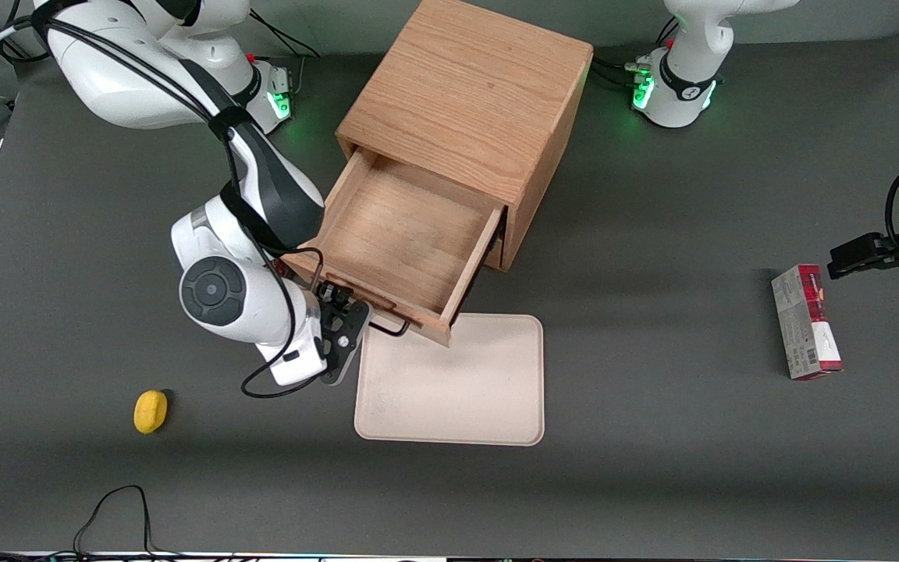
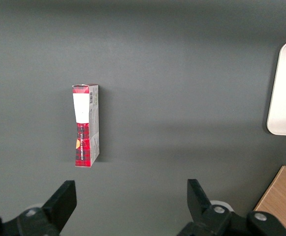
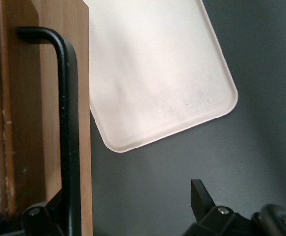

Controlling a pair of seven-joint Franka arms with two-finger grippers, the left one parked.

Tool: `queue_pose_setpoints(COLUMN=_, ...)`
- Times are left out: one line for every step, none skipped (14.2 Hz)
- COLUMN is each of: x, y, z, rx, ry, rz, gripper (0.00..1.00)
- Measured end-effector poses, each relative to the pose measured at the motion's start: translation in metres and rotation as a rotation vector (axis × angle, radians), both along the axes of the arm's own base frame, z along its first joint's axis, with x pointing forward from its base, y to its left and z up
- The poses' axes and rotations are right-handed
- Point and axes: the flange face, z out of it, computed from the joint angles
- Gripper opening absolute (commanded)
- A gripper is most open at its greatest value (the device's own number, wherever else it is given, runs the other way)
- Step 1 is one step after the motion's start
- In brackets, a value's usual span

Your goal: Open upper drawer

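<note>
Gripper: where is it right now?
In the front view, the gripper sits at the pulled-out upper drawer's black handle, just above the cream tray.

Dark grey tabletop [image 1: 652, 468] — soft shadows

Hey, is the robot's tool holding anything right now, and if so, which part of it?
Nothing is held. The tool is open, its fingers spread, beside the black handle of the pulled-out upper drawer, not clamped on it.

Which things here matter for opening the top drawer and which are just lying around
Part of the job:
upper drawer, pulled out
its black handle
gripper, open, at the handle

Lying about:
cream tray
yellow object
red box
</note>
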Motion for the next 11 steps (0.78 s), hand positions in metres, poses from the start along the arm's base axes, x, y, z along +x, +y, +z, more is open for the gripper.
queue_pose_setpoints(x=0.001, y=0.0, z=0.004, rx=0.002, ry=-0.006, rz=-0.001, gripper=1.0)
queue_pose_setpoints(x=0.002, y=0.001, z=0.008, rx=0.005, ry=-0.012, rz=-0.001, gripper=1.0)
queue_pose_setpoints(x=0.003, y=0.0, z=0.012, rx=0.006, ry=-0.019, rz=-0.002, gripper=1.0)
queue_pose_setpoints(x=0.005, y=-0.004, z=0.018, rx=0.003, ry=-0.03, rz=-0.009, gripper=1.0)
queue_pose_setpoints(x=0.008, y=-0.01, z=0.028, rx=-0.001, ry=-0.046, rz=-0.02, gripper=1.0)
queue_pose_setpoints(x=0.011, y=-0.018, z=0.045, rx=-0.003, ry=-0.069, rz=-0.033, gripper=1.0)
queue_pose_setpoints(x=0.013, y=-0.028, z=0.07, rx=0.0, ry=-0.101, rz=-0.051, gripper=1.0)
queue_pose_setpoints(x=0.013, y=-0.042, z=0.097, rx=0.006, ry=-0.12, rz=-0.083, gripper=1.0)
queue_pose_setpoints(x=0.009, y=-0.064, z=0.124, rx=0.018, ry=-0.11, rz=-0.13, gripper=1.0)
queue_pose_setpoints(x=0.002, y=-0.095, z=0.147, rx=0.016, ry=-0.07, rz=-0.187, gripper=1.0)
queue_pose_setpoints(x=-0.007, y=-0.131, z=0.168, rx=0.0, ry=-0.03, rz=-0.254, gripper=1.0)
